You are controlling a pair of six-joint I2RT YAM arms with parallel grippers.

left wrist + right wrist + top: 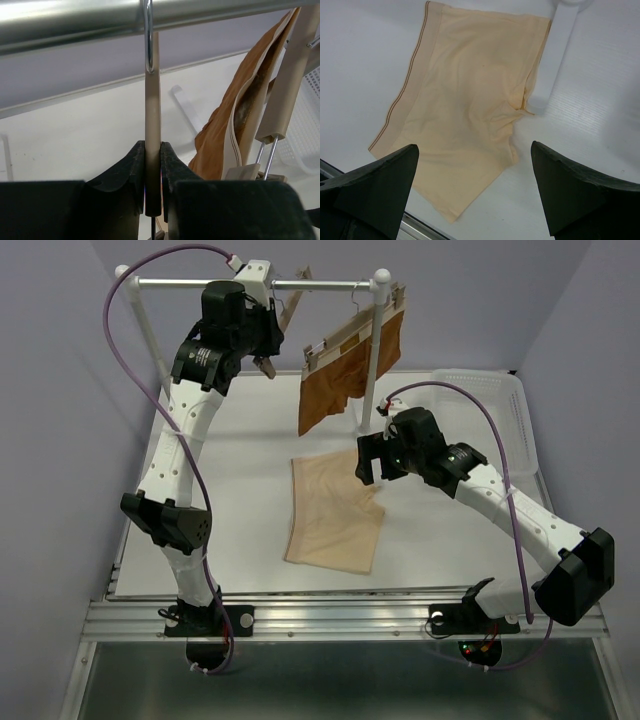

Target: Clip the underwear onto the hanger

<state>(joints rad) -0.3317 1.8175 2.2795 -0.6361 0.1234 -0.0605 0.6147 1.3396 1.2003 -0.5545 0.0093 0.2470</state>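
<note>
The underwear (335, 515) (470, 100) lies flat on the white table, pale beige, with a striped waistband along one edge. The hanger (152, 100) shows edge-on as a slim wooden bar, its metal hook (148, 40) over the rail. My left gripper (153, 147) (268, 348) is up at the rail, shut on the hanger's bar, both fingers pressed against its sides. My right gripper (365, 465) (475, 150) hovers open above the underwear's right side, fingers wide apart and holding nothing.
A white rack with a metal rail (75, 25) (260, 283) stands at the back of the table. A second wooden hanger (350, 335) carries a rust-brown garment (340, 380) (235, 115) just right of my left gripper. A white basket (500, 410) sits at the right.
</note>
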